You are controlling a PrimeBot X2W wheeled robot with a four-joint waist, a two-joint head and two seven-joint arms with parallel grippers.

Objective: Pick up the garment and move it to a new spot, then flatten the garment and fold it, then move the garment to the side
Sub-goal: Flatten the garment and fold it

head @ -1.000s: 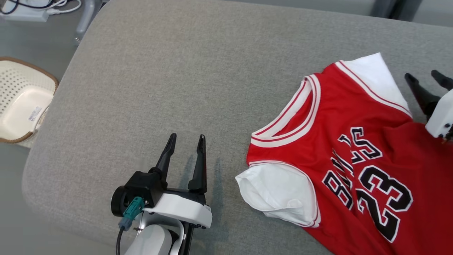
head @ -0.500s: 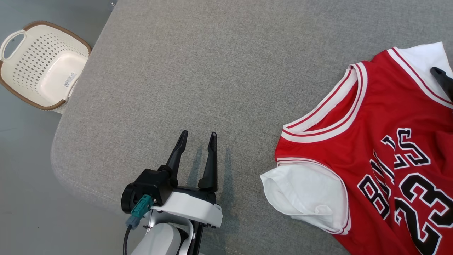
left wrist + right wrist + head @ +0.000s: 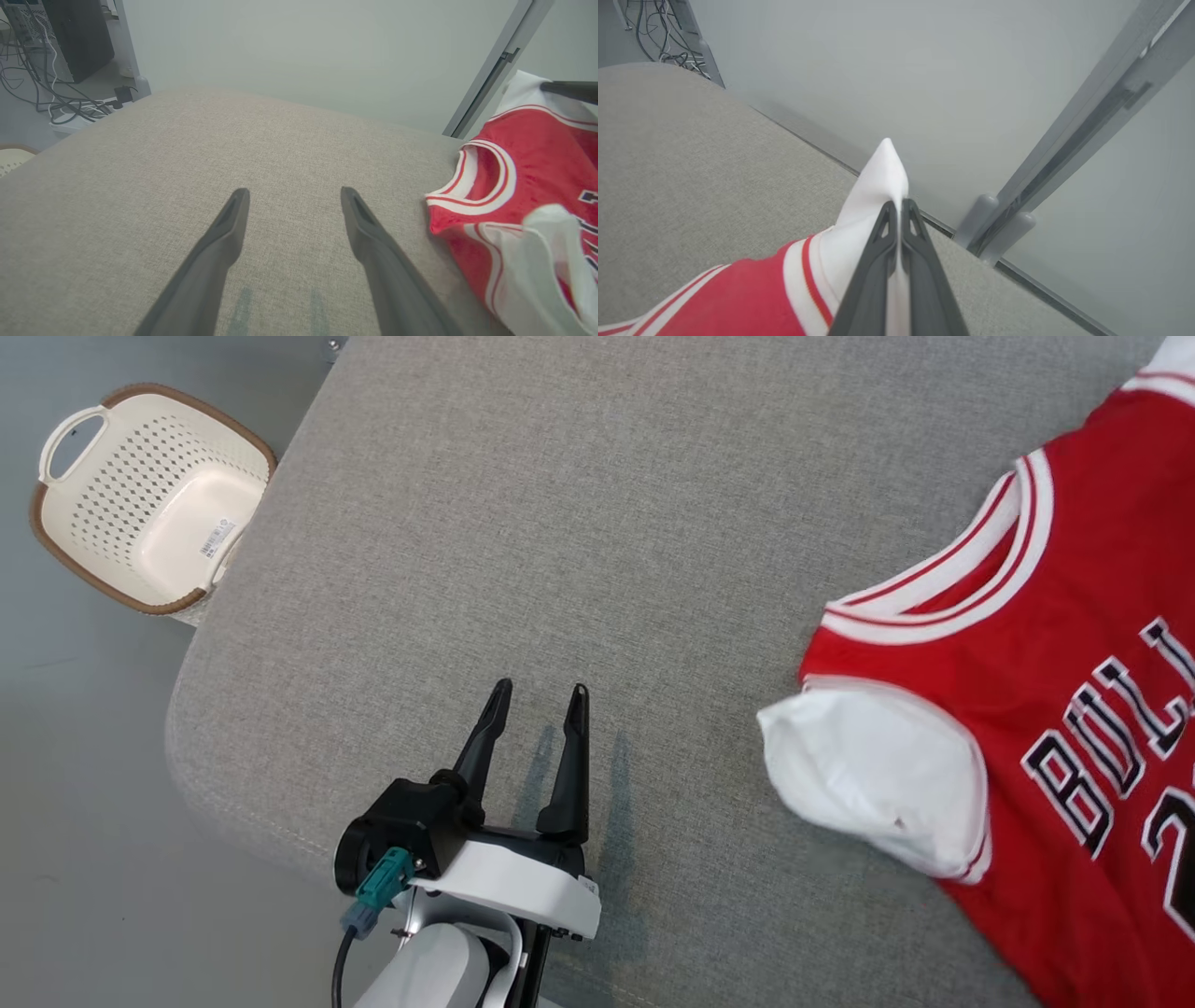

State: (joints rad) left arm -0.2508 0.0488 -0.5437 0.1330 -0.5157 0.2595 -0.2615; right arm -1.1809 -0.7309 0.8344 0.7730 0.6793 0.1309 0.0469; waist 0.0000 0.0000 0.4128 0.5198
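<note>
Left end effector (image 3: 541, 687): we find it released, lower centre.
Right end effector (image 3: 899, 203): clenched on the red basketball jersey (image 3: 738, 298), white sleeve (image 3: 878, 186).

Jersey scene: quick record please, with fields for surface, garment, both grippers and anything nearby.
surface: grey padded table
garment: red jersey with white sleeves, front up, on the table's right side
left gripper: open, over bare table, apart from the jersey
right gripper: shut on the jersey's far sleeve
nearby: cream basket on the floor, left of the table
</note>
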